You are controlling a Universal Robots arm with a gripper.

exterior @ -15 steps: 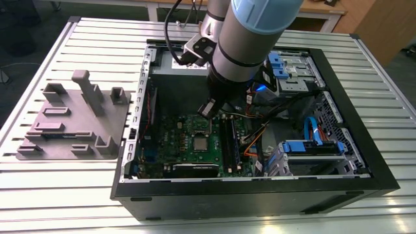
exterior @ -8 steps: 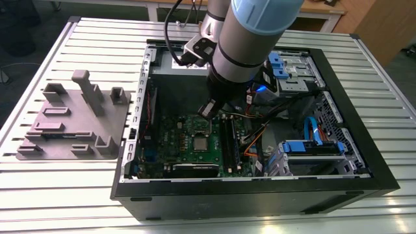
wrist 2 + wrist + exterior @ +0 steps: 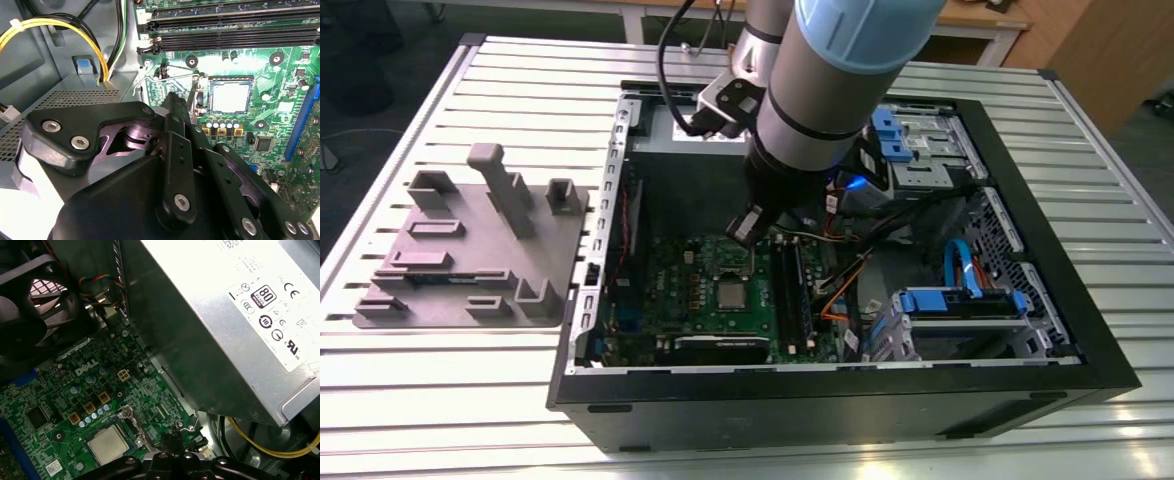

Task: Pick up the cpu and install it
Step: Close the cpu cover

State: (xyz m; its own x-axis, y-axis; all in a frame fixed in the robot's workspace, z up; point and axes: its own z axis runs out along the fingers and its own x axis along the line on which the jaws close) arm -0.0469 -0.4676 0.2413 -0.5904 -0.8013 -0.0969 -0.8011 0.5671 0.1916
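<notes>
While the arm (image 3: 834, 90) reaches down into the open PC case (image 3: 854, 400) from above, the case lies on its side on a slatted metal table (image 3: 1121, 180), w/ a grey fixture plate (image 3: 467, 250) beside it on the exterior view's left. Inside the case, a green motherboard (image 3: 707, 300) covers the floor nearer the exterior view's left; blue drive caddies (image 3: 961, 300) and orange and blue cables sit toward the exterior view's right. A silver power supply box (image 3: 225, 320) looms over the board in the first wrist view, w/ yellow wires (image 3: 265, 445) running below it and a black fan (image 3: 30, 305) at the far side of the board. Long black memory slots (image 3: 230, 30) run along the board edge in the second wrist view, next to a bundle of yellow and black wires (image 3: 65, 30).

Gripper (image 3: 175, 107) hangs over the board just beside the socket; fingers look drawn together w/ nothing betw. them, tips near the socket's thin wire lever (image 3: 170, 77). In the first wrist view the gripper (image 3: 172, 442) tip sits close to that same lever hook.

The cpu (image 3: 230, 96) lies flat in the socket on the motherboard, silver top up, apart from the gripper. Seen also in the first wrist view (image 3: 107, 445) and as a small grey square mid-board in the exterior view (image 3: 732, 293). A row of small capacitors (image 3: 222, 125) stands just beside the socket.
</notes>
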